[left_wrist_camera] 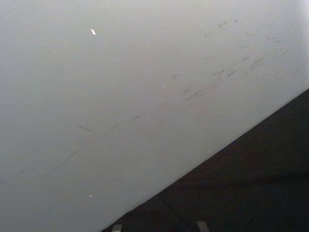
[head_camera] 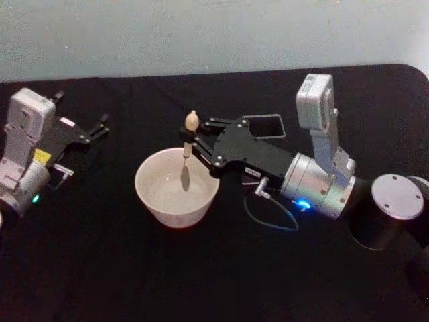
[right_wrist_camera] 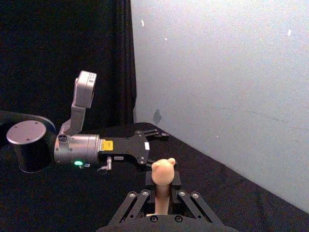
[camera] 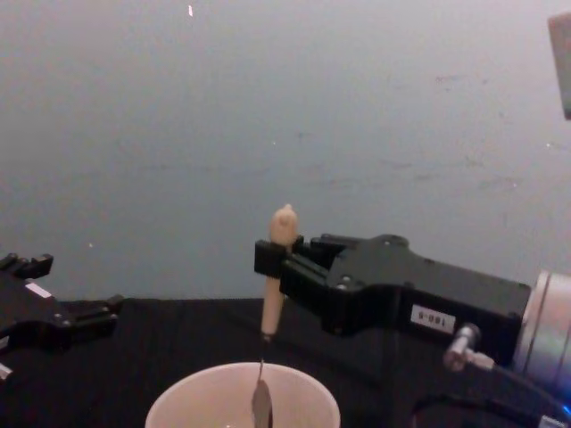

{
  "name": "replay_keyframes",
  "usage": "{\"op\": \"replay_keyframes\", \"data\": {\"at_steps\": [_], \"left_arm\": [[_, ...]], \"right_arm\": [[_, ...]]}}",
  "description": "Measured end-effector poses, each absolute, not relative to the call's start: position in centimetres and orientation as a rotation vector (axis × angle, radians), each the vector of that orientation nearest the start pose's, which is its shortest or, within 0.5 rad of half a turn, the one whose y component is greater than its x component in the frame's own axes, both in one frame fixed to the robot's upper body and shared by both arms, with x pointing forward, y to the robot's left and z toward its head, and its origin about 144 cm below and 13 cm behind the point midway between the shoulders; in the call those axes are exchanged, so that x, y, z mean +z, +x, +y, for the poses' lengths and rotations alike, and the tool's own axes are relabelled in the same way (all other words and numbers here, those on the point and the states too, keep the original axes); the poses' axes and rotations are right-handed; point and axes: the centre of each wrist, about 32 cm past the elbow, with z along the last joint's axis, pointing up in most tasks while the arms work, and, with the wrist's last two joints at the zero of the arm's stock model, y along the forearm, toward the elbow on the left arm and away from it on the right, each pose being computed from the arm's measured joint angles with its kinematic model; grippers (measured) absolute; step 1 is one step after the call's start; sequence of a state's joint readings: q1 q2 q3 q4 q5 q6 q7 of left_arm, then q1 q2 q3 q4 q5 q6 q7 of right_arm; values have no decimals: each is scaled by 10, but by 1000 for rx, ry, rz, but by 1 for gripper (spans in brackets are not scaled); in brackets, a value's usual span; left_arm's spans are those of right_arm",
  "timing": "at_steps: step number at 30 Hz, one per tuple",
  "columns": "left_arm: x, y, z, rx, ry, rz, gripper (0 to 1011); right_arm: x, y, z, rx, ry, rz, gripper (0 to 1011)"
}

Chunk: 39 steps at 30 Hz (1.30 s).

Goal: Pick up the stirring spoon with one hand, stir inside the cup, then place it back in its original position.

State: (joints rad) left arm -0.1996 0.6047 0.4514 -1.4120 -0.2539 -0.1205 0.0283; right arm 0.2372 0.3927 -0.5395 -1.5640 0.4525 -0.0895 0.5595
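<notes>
The black two-fingered right end effector, on a silver cylindrical wrist, is clamped on the cream-beige handle of the slim stirring spoon, just below its rounded knob. The spoon hangs upright, its thin metal shaft and small metal bowl dipping inside the wide round cream-white cup at the middle of the black-draped worktop. The dark grey square holder box stands just behind the right end effector, which partly screens it. A thin grey cable loops beside the wrist. The left end effector rests well apart at the worktop's left, fingers spread wide.
</notes>
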Motion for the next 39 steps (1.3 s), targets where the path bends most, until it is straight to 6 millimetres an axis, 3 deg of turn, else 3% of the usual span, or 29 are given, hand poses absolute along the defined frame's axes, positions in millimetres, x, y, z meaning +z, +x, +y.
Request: {"op": "replay_keyframes", "data": {"at_steps": [39], "left_arm": [[1140, 489, 310, 1248, 305, -285, 1001]], "right_arm": [[1155, 492, -179, -527, 3, -44, 173]]}}
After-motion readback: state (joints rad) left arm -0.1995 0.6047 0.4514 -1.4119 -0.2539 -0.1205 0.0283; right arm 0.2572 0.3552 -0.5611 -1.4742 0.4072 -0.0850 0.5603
